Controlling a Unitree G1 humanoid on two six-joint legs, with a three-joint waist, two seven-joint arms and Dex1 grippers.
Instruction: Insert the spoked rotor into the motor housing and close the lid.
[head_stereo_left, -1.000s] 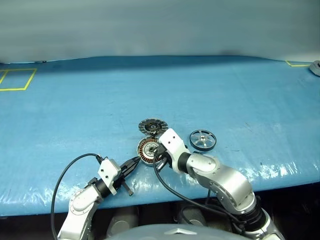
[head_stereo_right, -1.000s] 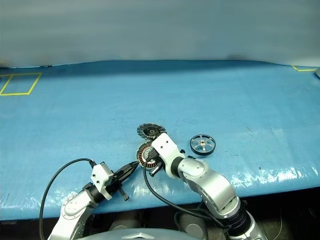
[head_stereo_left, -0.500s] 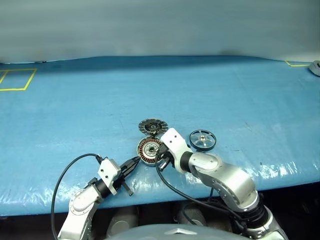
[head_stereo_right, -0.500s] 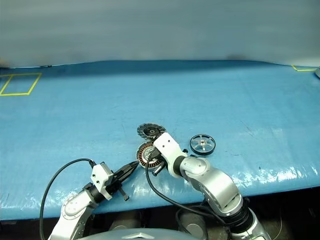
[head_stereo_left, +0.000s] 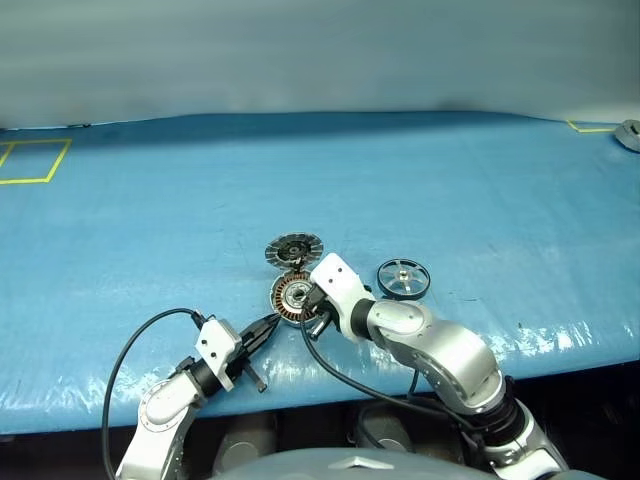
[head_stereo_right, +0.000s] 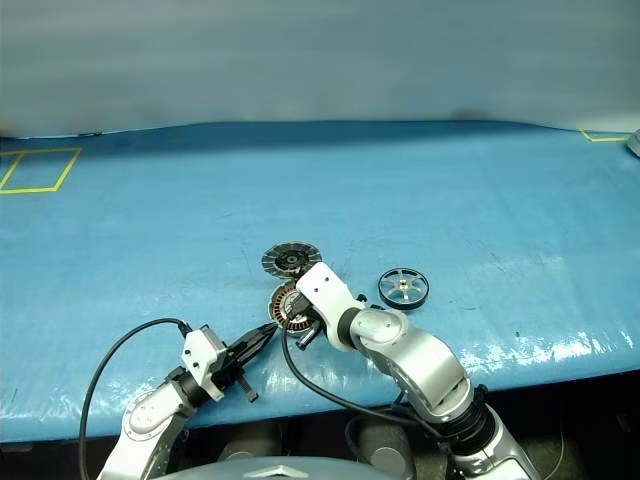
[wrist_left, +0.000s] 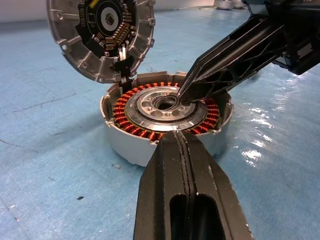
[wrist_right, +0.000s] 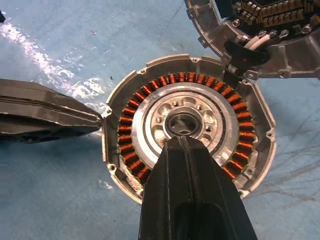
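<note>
the spoked rotor (head_stereo_left: 402, 279) lay on the blue table (head_stereo_left: 480, 190), not inserted. the motor housing (wrist_left: 167, 112) sat open, its lid (wrist_left: 100, 35) tilted beside it. both the left gripper (wrist_left: 182, 145) and right gripper (wrist_right: 187, 150) were pressed together, touching the housing.

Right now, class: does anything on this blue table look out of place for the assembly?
Yes. The thin silver spoked rotor lies apart on the blue table, while the closed right gripper pokes the copper-wound round metal motor housing centre. The closed left gripper touches its rim.
</note>
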